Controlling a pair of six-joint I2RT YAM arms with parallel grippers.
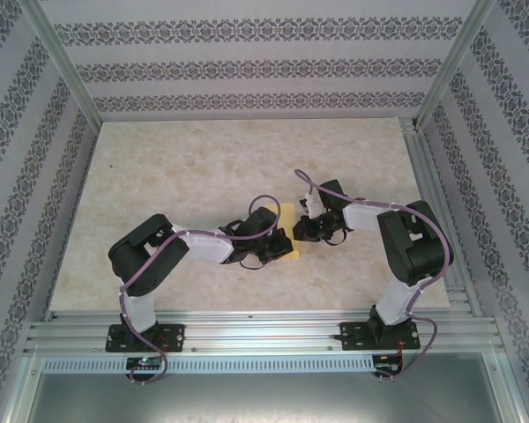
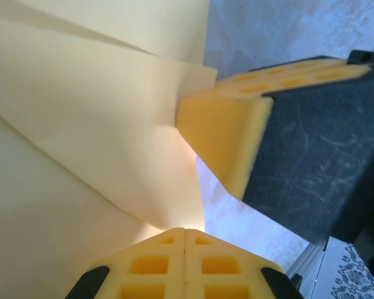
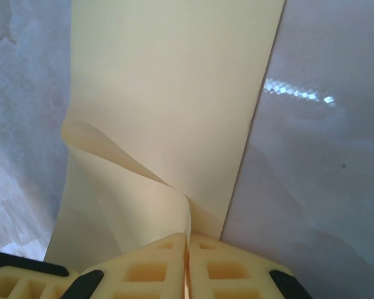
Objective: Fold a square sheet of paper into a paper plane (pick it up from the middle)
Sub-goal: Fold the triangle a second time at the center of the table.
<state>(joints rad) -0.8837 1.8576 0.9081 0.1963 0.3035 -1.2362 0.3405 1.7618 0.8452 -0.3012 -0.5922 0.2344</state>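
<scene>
Left hand is clamping shut on a flap of the square sheet of paper near the middle of the bench; right hand is pinching its curled edge, fully closed. Uneven pulling is probably risking a tear or a skewed crease
</scene>
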